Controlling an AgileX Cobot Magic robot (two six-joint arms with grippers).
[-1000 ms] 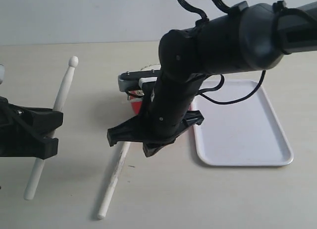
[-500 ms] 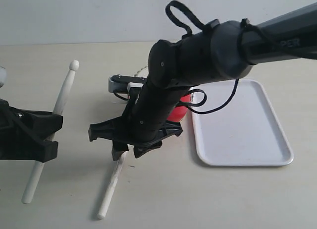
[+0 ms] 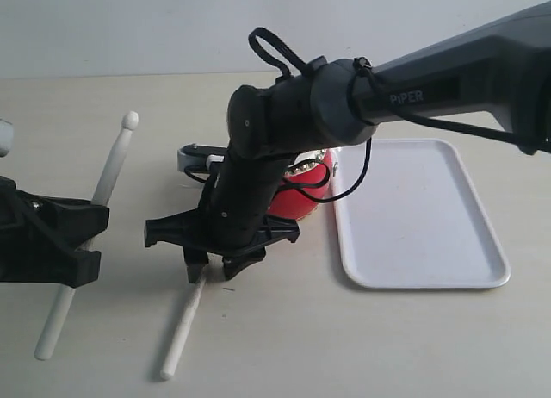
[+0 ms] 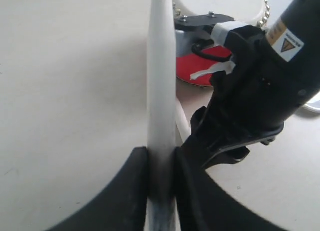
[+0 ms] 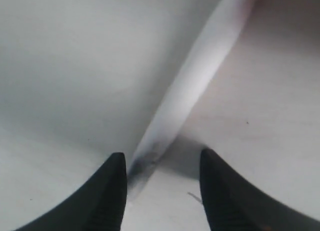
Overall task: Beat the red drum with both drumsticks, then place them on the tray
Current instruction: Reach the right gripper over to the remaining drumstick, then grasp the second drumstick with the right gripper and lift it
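One drumstick [image 3: 112, 161] is held slanted over the table by my left gripper [image 3: 86, 239], which is shut on its shaft [image 4: 161, 91]. The other drumstick [image 3: 182, 329] lies on the table. My right gripper [image 3: 215, 267] stands open just above its middle. In the right wrist view that drumstick [image 5: 195, 86] runs between the spread fingers of my right gripper [image 5: 162, 163], close to one finger. The red drum [image 3: 303, 191] stands behind the right arm, mostly hidden; its cream top [image 4: 220, 6] shows in the left wrist view. The white tray [image 3: 417, 213] lies to the drum's right.
The right arm [image 3: 284, 122] reaches across the middle, over the drum, and fills the space between the drum and the lying stick. In the left wrist view its black wrist [image 4: 260, 91] sits close beside the held stick.
The right arm has swung left and down, its open gripper now over the lying drumstick's middle, uncovering more of the drum. The left gripper and its stick barely moved.
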